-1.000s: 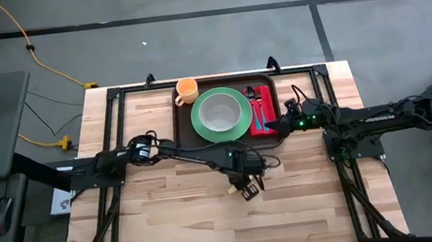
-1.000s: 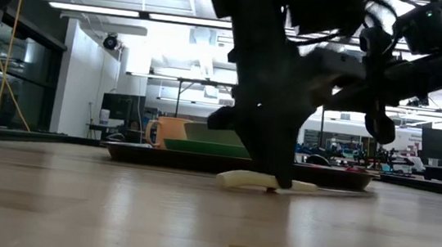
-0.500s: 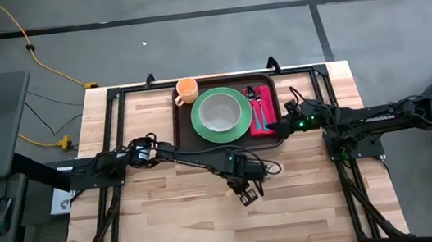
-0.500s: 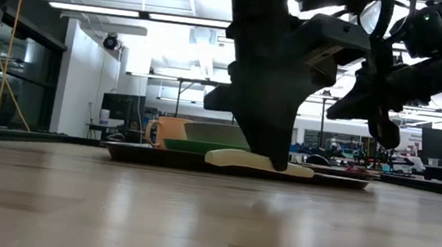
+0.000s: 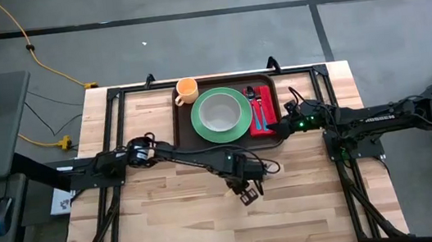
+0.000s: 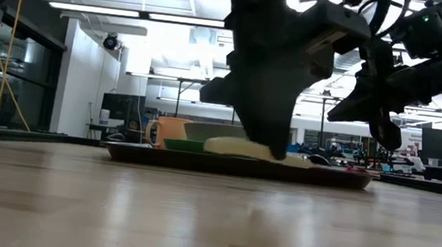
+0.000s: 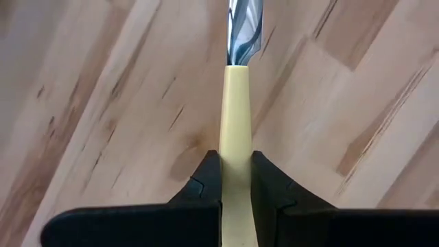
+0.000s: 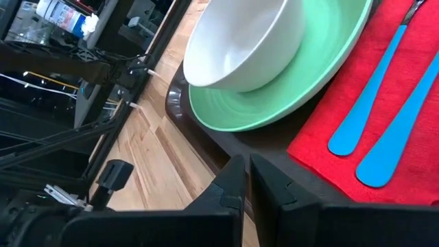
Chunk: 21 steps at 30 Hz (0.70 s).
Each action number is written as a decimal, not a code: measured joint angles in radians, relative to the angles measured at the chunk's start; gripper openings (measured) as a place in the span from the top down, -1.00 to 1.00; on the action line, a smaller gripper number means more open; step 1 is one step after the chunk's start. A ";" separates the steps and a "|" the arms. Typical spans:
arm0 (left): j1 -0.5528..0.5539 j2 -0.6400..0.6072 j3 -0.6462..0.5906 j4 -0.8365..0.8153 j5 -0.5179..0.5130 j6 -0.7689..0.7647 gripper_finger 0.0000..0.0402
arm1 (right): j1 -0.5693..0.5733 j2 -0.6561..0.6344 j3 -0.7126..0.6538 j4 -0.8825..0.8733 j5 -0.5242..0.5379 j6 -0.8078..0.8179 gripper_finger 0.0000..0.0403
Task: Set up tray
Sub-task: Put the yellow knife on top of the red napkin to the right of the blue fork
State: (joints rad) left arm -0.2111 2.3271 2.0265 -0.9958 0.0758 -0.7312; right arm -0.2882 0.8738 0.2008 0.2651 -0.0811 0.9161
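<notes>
The left gripper [image 5: 247, 193], at the lower centre of the high view, has its jaws clamped on the cream handle of a knife [image 7: 235, 130]; the wrist view shows the metal blade pointing away from the fingers. One second ago, in the low view, the knife lay flat on the wooden table [image 5: 171, 226]; now it hangs clear above the wood, so the pick-up has succeeded. The tray [image 5: 187, 133] stands in the upper centre of the high view, with the green plate [image 5: 240, 116], white bowl [image 5: 219, 112] and red napkin [image 5: 267, 106] on it, and the orange cup [image 5: 187, 90] at its upper left corner. The right gripper [image 8: 247, 180], jaws together, waits beside the tray's right edge. I judge the knife must next go to the tray.
</notes>
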 joint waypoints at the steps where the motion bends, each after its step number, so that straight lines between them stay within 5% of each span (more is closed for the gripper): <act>1: 0.000 -0.007 0.000 -0.003 0.000 -0.006 0.69 | 0.000 0.000 0.000 0.000 0.000 0.000 1.00; 21: 0.001 -0.057 0.156 -0.200 -0.086 -0.099 0.69 | -0.084 -0.046 0.000 0.023 -0.028 0.026 1.00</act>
State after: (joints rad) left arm -0.2100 2.2701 2.1827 -1.1963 -0.0104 -0.8301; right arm -0.3717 0.8274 0.2008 0.2881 -0.1090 0.9421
